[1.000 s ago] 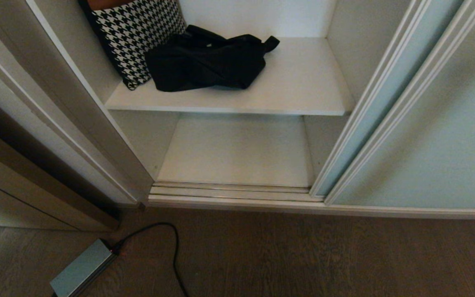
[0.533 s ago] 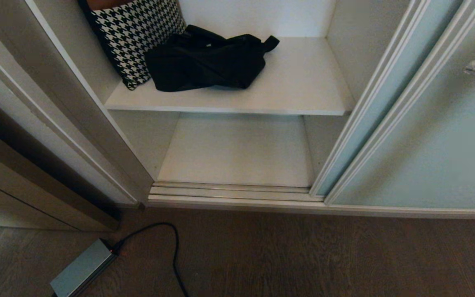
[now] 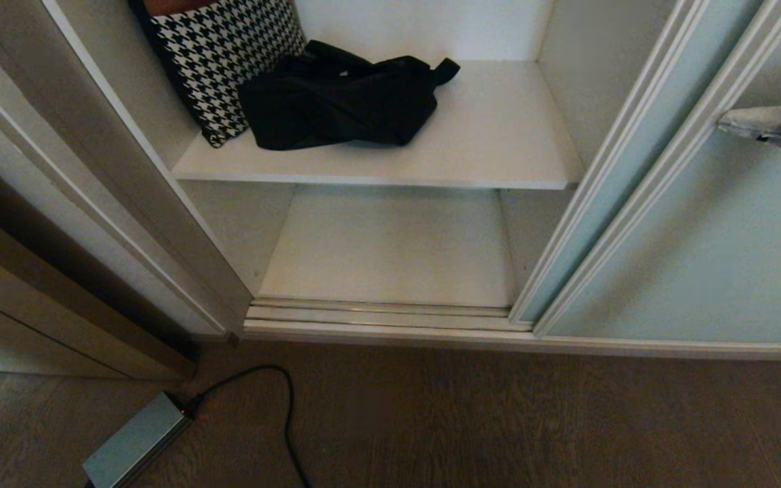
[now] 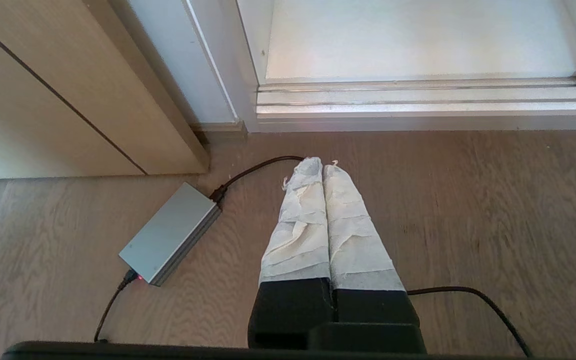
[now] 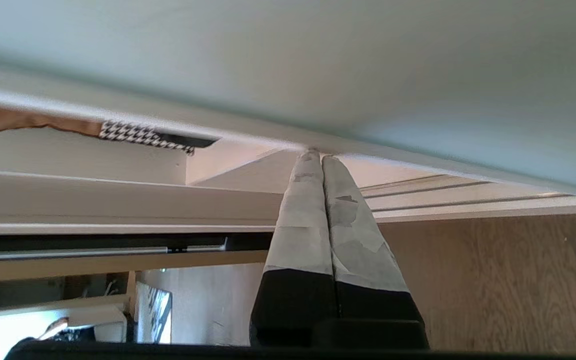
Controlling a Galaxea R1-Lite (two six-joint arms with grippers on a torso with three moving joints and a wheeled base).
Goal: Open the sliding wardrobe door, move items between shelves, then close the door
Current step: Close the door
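Note:
The sliding wardrobe door (image 3: 736, 257) of pale blue-green glass stands slid to the right, leaving the left bay open. A black fabric bag (image 3: 339, 102) lies on the upper white shelf (image 3: 499, 156); the lower shelf (image 3: 390, 251) is bare. My right gripper (image 3: 723, 122) comes in from the right edge, shut, its taped tips against the door's off-white frame (image 5: 248, 137); in the right wrist view the right gripper (image 5: 316, 156) touches that frame edge. My left gripper (image 4: 318, 165) hangs shut over the wooden floor, holding nothing.
A houndstooth cushion (image 3: 221, 54) leans at the shelf's left beside the bag. A grey power brick (image 3: 134, 440) with a black cable (image 3: 285, 407) lies on the floor at the left. The door tracks (image 3: 384, 315) run along the wardrobe's bottom edge.
My right gripper has come into the head view from the right edge and moved left across the door glass to its frame. Bag, cushion and door have not moved.

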